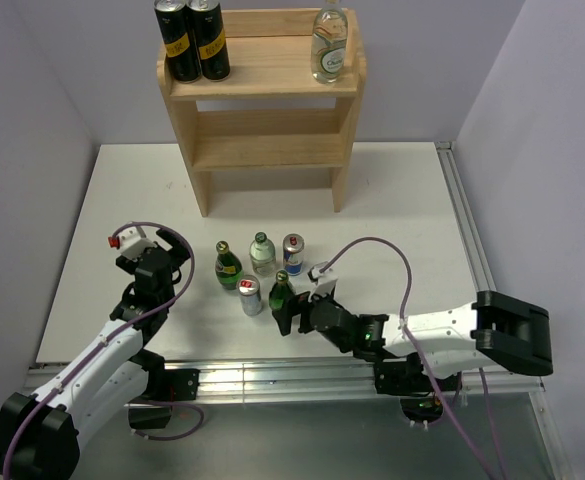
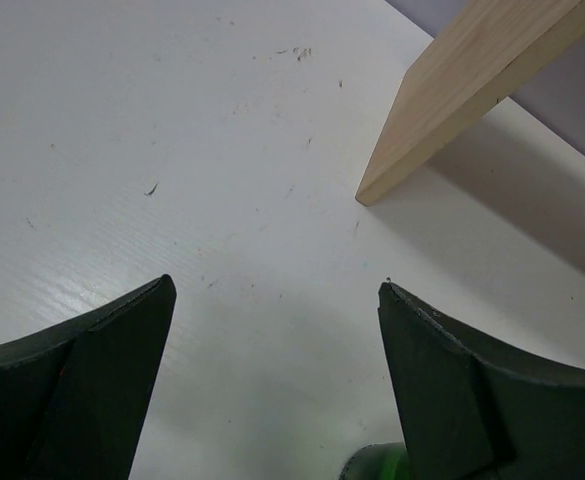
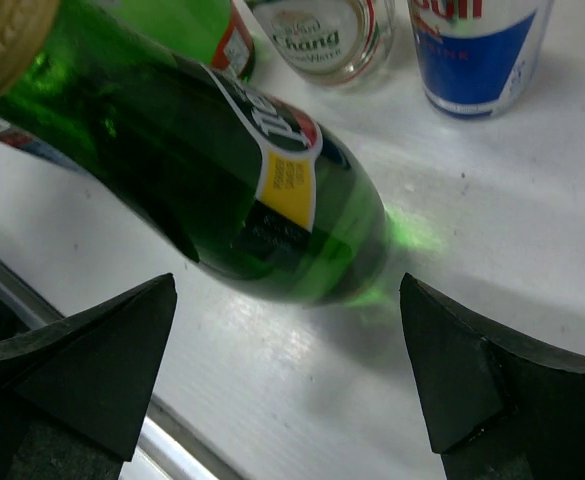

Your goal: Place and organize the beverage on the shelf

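- Your right hand (image 1: pixel 286 318) sits low at the near edge of the worktop (image 1: pixel 402 200). Its fingers are spread wide just short of the dark green bottle (image 1: pixel 280 290) and do not touch it, which looks like the line-up for a grasp.
- That bottle is the nearest of the cluster, so it is probably the easiest one to take first.
- Your left hand (image 2: pixel 276 295) is also wide and holds nothing. It hovers over bare worktop to the left of the drinks, out of the right arm's way.
- The shelf (image 1: pixel 262 75) stands at the far side. Two black cans (image 1: pixel 192 40) are grouped on the left of its top tier and a clear bottle (image 1: pixel 330 45) is on the right. The two lower tiers look free.
- Watch the neighbours. A silver can (image 1: pixel 250 296) stands just left of your bottle. Farther off, a second green bottle (image 1: pixel 228 266), a clear glass bottle (image 1: pixel 262 254) and a blue-and-silver can (image 1: pixel 293 253) stand between you and the shelf.
- You will likely need to lift clear before you carry across.
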`<state>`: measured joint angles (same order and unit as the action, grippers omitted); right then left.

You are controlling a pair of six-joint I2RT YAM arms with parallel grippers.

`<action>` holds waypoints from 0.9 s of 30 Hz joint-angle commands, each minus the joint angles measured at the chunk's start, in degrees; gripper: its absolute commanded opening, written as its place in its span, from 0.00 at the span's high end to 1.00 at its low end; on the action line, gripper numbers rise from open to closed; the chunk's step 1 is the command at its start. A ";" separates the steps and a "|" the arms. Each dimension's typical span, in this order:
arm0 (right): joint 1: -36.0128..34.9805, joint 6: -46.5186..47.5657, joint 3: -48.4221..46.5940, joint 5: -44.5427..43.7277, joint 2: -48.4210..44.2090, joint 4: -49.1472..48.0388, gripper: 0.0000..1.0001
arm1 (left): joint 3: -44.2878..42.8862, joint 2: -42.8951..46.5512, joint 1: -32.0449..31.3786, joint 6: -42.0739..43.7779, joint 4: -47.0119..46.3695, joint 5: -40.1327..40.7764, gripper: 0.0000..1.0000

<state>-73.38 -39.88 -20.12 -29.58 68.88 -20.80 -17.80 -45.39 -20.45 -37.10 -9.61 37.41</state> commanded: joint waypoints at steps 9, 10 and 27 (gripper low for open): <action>-0.44 8.93 -4.48 -9.69 19.17 -22.61 0.00 | -2.24 0.47 -0.21 0.28 -1.12 -1.02 0.11; -0.36 9.29 -5.19 -10.05 21.62 -23.06 0.00 | -2.24 0.39 -0.21 0.19 -1.12 -1.02 0.11; -0.44 12.28 -4.40 -19.80 28.23 -34.83 0.12 | -2.59 -0.05 -0.21 0.28 -1.20 -0.85 0.11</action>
<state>-73.52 -27.94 -24.73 -44.05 95.50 -50.19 -17.80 -45.39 -20.47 -37.10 -9.61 37.19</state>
